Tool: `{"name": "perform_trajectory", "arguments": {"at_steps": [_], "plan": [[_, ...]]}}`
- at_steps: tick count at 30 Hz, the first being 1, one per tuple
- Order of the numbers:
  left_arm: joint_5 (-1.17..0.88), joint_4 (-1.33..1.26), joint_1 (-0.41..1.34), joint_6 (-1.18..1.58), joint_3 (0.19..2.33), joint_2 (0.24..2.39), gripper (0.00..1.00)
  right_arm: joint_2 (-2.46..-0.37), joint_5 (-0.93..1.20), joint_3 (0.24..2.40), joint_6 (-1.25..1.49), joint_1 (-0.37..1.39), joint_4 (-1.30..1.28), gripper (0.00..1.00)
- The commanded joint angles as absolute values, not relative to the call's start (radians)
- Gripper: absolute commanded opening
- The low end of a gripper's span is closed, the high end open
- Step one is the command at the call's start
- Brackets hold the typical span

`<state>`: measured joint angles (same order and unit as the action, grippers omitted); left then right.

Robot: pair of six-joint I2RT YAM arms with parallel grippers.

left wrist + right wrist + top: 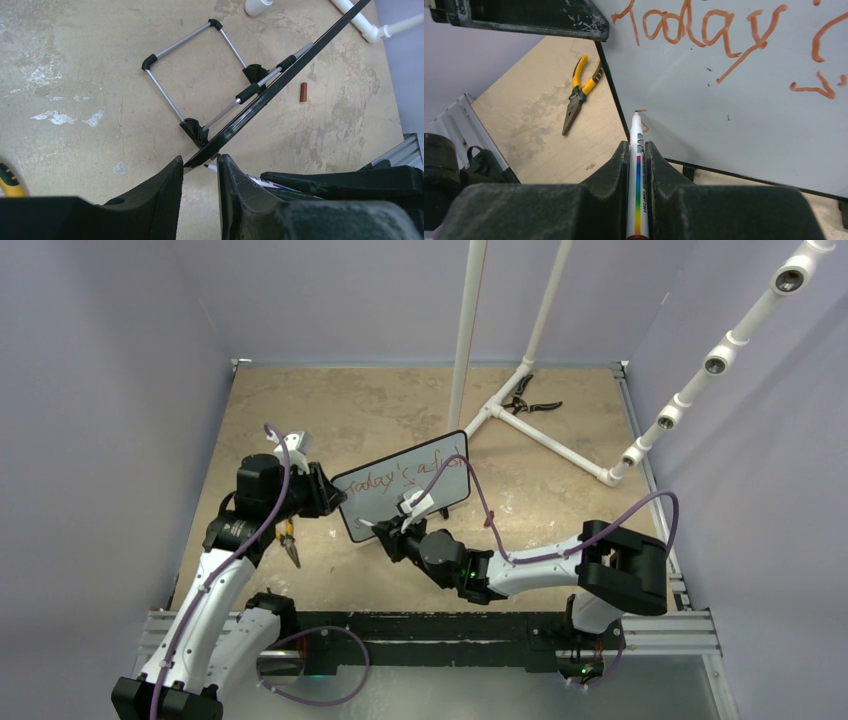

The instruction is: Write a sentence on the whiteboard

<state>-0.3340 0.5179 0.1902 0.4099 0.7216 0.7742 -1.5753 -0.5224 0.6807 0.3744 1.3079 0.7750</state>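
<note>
The likeliest trouble is at the board's edge. The marker [637, 165] tip touches the whiteboard [375, 508] at its 7 o'clock corner, just beside the black frame, where a small red mark begins below "Today". A stroke pulled toward 9 o'clock would probably run off onto the frame.

The board stands near the middle of the tabletop [75, 100], leaning back on a thin wire stand [167, 96]. Firm pressure from the pen could push it toward 12 o'clock or twist it if the left hold slips. That would break the line or bend the letters.

The first line of the sentence [410, 473] runs across the upper half of the board. The wrist works just below it, so a low pass might smear that ink.

The marker could also slide or rotate between the pads under side load. Its cap [303, 92] lies in front of the board, near its 4 o'clock side. Pliers [581, 87] lie near the board's 8 o'clock side, where a wide swing could catch them.

The left gripper [200, 162] is at the board's 9 o'clock edge. Its jaws are drawn in to a narrow slot and pinch the frame. The right gripper [637, 145] has its jaws closed tight on the marker barrel, and only the white front end of the pen sticks out.
</note>
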Motion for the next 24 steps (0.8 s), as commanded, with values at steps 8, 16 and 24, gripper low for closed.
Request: {"name": "perform_trajectory", "arguments": {"at_steps": [8, 16, 24], "plan": [[-0.356, 0.503, 0.187, 0.43, 0.723, 0.762, 0.29, -1.582, -0.568, 0.696, 0.388, 1.305, 0.773, 0.0], [-0.356, 0.503, 0.187, 0.43, 0.724, 0.761, 0.29, -1.61, -0.557, 0.722, 0.386, 1.304, 0.754, 0.0], [-0.359, 0.503, 0.187, 0.43, 0.724, 0.761, 0.29, -1.621, -0.593, 0.74, 0.394, 1.302, 0.731, 0.0]]}}
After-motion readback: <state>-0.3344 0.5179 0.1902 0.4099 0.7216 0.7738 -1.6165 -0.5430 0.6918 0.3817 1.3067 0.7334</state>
